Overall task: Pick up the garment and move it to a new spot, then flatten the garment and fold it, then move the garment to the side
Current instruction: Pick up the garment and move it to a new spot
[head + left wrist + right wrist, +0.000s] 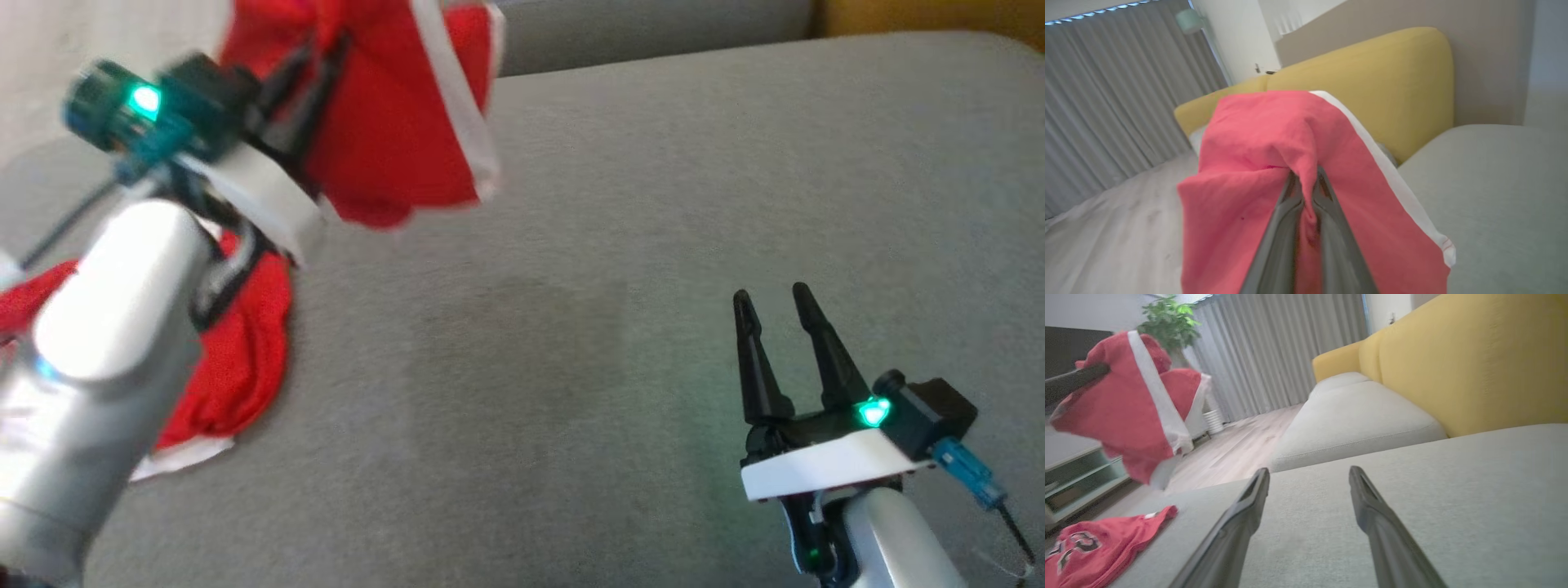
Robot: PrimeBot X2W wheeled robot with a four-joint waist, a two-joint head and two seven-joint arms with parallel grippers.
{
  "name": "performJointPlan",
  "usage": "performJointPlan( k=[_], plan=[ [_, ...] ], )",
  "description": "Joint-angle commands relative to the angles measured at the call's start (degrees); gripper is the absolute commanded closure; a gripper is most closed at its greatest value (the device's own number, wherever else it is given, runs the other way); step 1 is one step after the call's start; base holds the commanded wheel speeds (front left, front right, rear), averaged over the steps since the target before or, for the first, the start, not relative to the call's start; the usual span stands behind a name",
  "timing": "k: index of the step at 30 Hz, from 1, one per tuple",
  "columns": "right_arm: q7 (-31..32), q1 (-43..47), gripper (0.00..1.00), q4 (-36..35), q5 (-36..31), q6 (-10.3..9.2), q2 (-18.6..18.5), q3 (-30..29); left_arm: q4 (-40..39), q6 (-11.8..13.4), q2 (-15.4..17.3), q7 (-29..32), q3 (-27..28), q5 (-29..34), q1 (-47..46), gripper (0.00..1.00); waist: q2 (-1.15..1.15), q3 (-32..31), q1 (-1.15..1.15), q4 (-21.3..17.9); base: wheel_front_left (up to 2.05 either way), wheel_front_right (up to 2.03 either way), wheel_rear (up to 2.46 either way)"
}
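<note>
A red garment (400, 122) with a white stripe hangs in the air at the upper left, pinched by my left gripper (314, 61), which is shut on it. In the left wrist view the red garment (1274, 155) drapes over the closed fingers (1331, 228). It also hangs at the left of the right wrist view, as the garment (1122, 412). My right gripper (771, 298) stands open low at the right above the grey cushion, nothing between its fingers (1249, 506).
A second red garment (237, 359) with a printed logo (1081, 543) lies on the grey cushion (571, 327) at the left edge. A yellow sofa back (1474, 359) rises behind. Wooden floor (1229, 445), curtains and a plant (1167, 322) lie beyond.
</note>
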Motion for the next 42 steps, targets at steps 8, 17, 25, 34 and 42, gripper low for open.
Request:
performJointPlan(
  k=[8,17,25,34,42],
  plan=[
    [-0.62,-3.56,0.00,-5.20,1.92,-0.04,-0.25,1.47,-5.41,-0.47,-0.11,3.84,-4.50,0.28,0.21,1.00,0.00,4.82,0.01,-12.60,0.00,0.00,0.00],
    [-0.62,-3.79,0.00,-7.12,4.04,-0.04,-0.25,2.03,-3.17,-0.64,-4.62,3.10,-9.25,-0.83,-0.79,0.00,0.00,8.71,0.01,-19.21,0.00,0.00,0.00],
    [-0.62,-3.92,0.00,-7.31,3.80,-0.04,-0.25,0.98,1.79,0.37,-5.80,-1.68,-8.27,-0.93,-2.21,0.00,0.00,8.09,0.01,-16.09,0.00,0.00,0.00],
    [-0.62,-2.97,0.00,-5.99,1.05,-0.04,-0.25,-1.13,2.36,5.71,-3.34,-9.64,-3.88,-2.90,3.33,0.00,0.00,4.02,0.01,-6.32,0.00,0.00,0.00],
    [-0.62,-0.94,0.00,-4.62,-1.11,-0.04,-0.25,-3.44,-2.07,13.28,-1.24,-13.85,-1.13,-4.43,16.43,0.00,0.00,0.91,0.01,1.42,0.00,0.00,0.00]
  ],
)
